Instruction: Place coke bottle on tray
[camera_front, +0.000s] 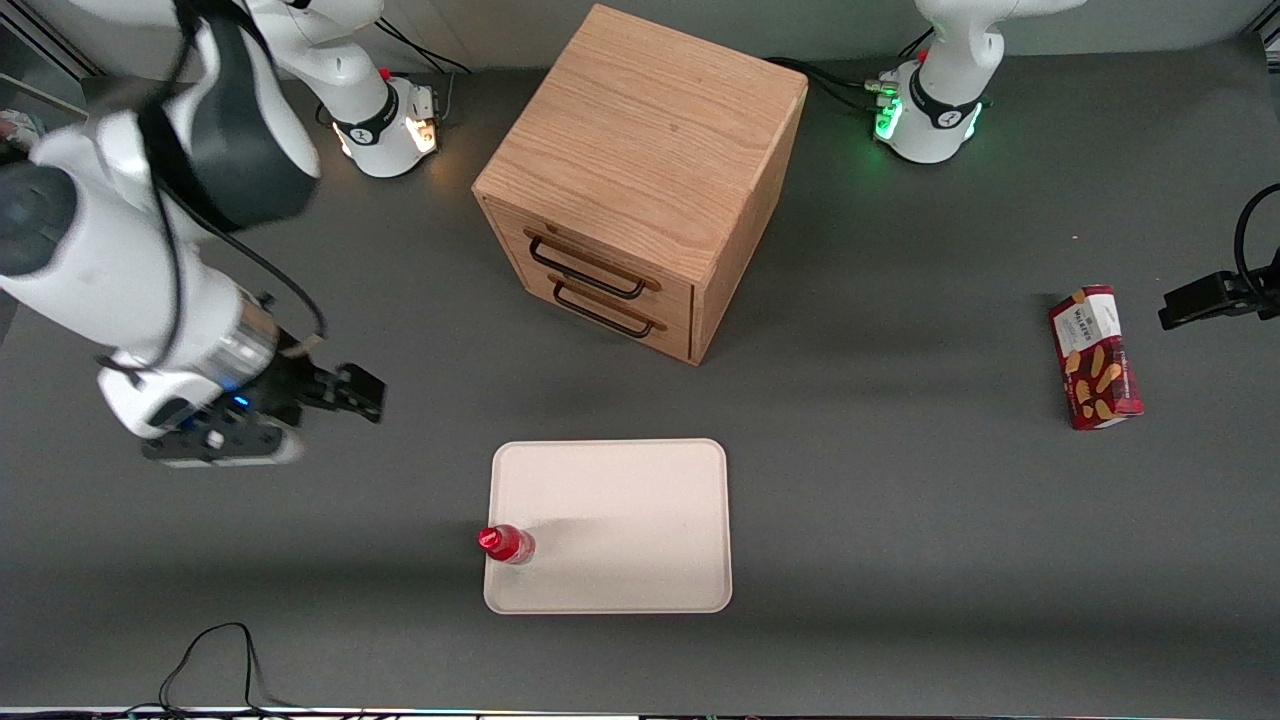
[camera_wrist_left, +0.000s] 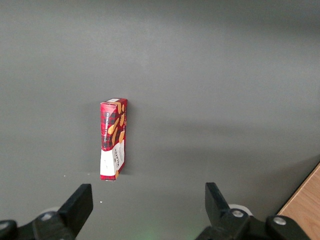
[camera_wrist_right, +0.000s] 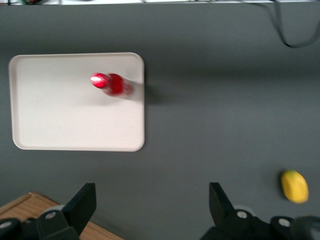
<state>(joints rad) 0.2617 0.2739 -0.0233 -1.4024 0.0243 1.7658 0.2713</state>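
Observation:
The coke bottle (camera_front: 506, 543), small and red with a red cap, stands upright on the cream-pink tray (camera_front: 620, 500), at the tray's edge toward the working arm's end and near the corner closest to the front camera. It also shows in the right wrist view (camera_wrist_right: 112, 84) on the tray (camera_wrist_right: 60, 115). My right gripper (camera_front: 300, 400) is open and empty, raised above the bare table, well apart from the tray toward the working arm's end and farther from the front camera than the bottle. Its two black fingers (camera_wrist_right: 84, 201) stand wide apart.
A wooden two-drawer cabinet (camera_front: 640, 180) stands farther from the front camera than the tray. A red biscuit box (camera_front: 1095, 357) lies toward the parked arm's end. A small yellow object (camera_wrist_right: 294, 186) lies on the table in the right wrist view. A cable (camera_front: 215, 655) loops near the front edge.

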